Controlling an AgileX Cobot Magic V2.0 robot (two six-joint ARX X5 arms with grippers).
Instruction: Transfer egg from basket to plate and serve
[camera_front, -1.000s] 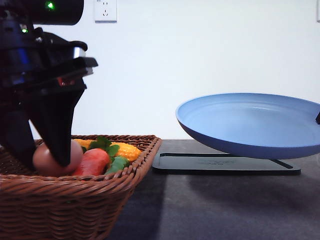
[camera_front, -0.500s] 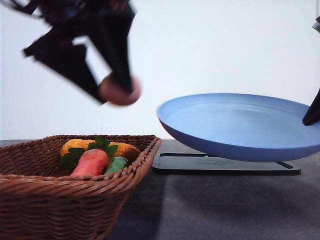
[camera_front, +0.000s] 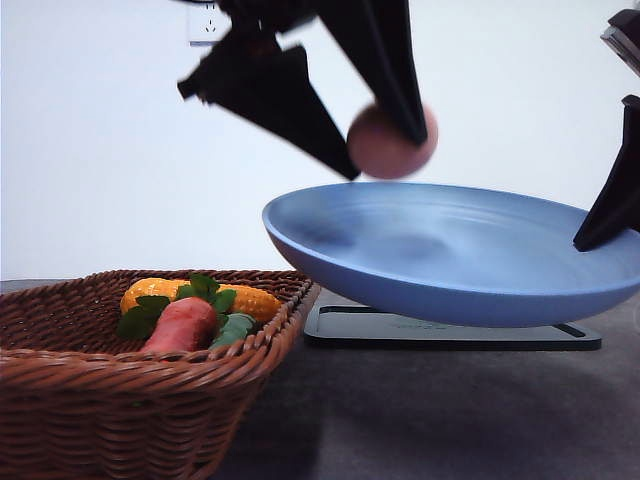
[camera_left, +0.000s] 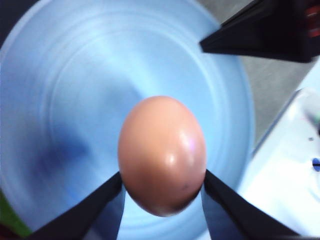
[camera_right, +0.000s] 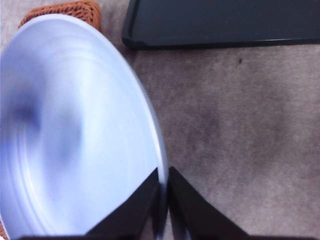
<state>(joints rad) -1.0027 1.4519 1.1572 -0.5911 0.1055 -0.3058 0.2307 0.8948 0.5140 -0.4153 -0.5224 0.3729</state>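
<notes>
Overhead, our left gripper (camera_front: 385, 150) pinches the pinkish egg (camera_front: 392, 141) between its two dark fingers, holding it just above the blue plate (camera_front: 450, 255). Our right gripper (camera_right: 164, 186) clamps the plate's rim and holds it in the air over the grey worktop (camera_front: 430, 410). Nearby, the wicker basket (camera_front: 130, 400) holds a carrot (camera_front: 180, 325) and corn (camera_front: 250, 298).

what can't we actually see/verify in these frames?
- Gap between egg and plate: front view is side-on and motion-blurred; in the left wrist view the egg covers the plate's middle.
- Left gripper: body cut off by the front view's top edge.
- Right gripper: mostly cut off by the front view's right edge.
- Basket contents: the near wall hides its floor in the front view.
</notes>
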